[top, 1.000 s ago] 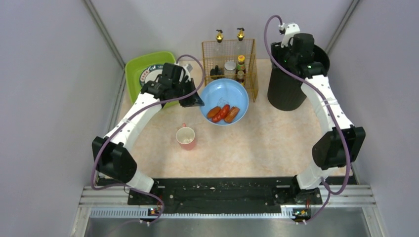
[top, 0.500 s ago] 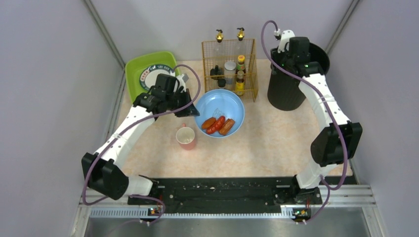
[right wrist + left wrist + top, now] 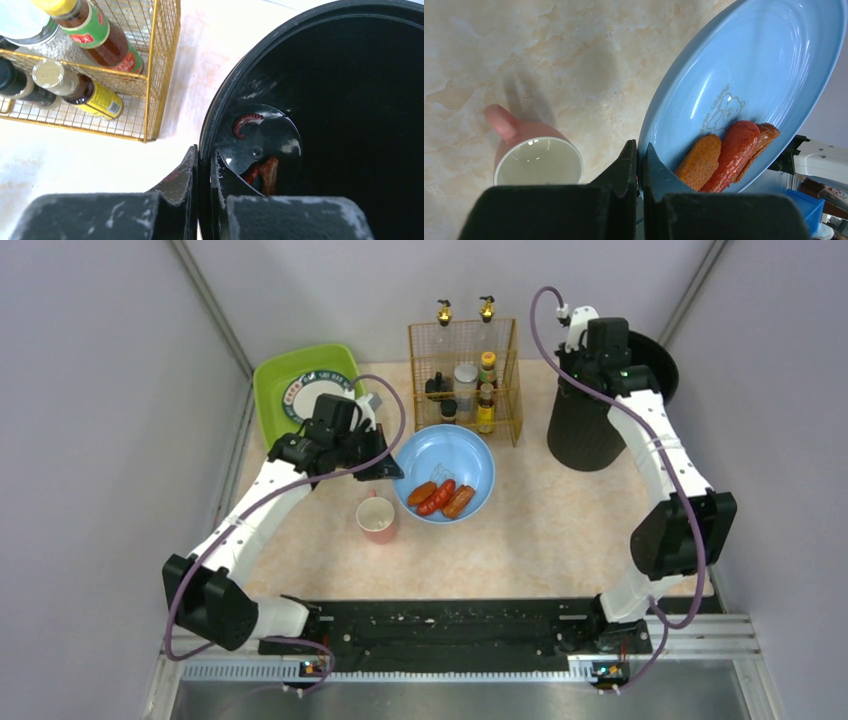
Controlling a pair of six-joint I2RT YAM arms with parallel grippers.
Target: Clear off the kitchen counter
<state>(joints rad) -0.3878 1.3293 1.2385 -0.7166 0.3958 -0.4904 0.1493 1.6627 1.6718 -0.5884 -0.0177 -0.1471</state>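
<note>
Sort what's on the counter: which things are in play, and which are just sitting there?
In play: blue plate of sausages, pinched by left gripper; black bin, rim pinched by right gripper.
Idle: pink cup, wire bottle rack, green tray.

Bench point(image 3: 560, 530), contents by position.
Back left: tray point(image 3: 272, 378), plate point(image 3: 300, 390) on it.
Back centre: rack point(image 3: 507, 390), bottles point(image 3: 487, 392) standing in it.
Back right: bin point(image 3: 585, 430), scraps point(image 3: 260, 172) at its bottom.
Centre: dish point(image 3: 462, 445), before the rack and right of the tray, sausages point(image 3: 440, 496) in its near part.
Cup point(image 3: 377, 518): just beside the dish, to its front left.
</note>
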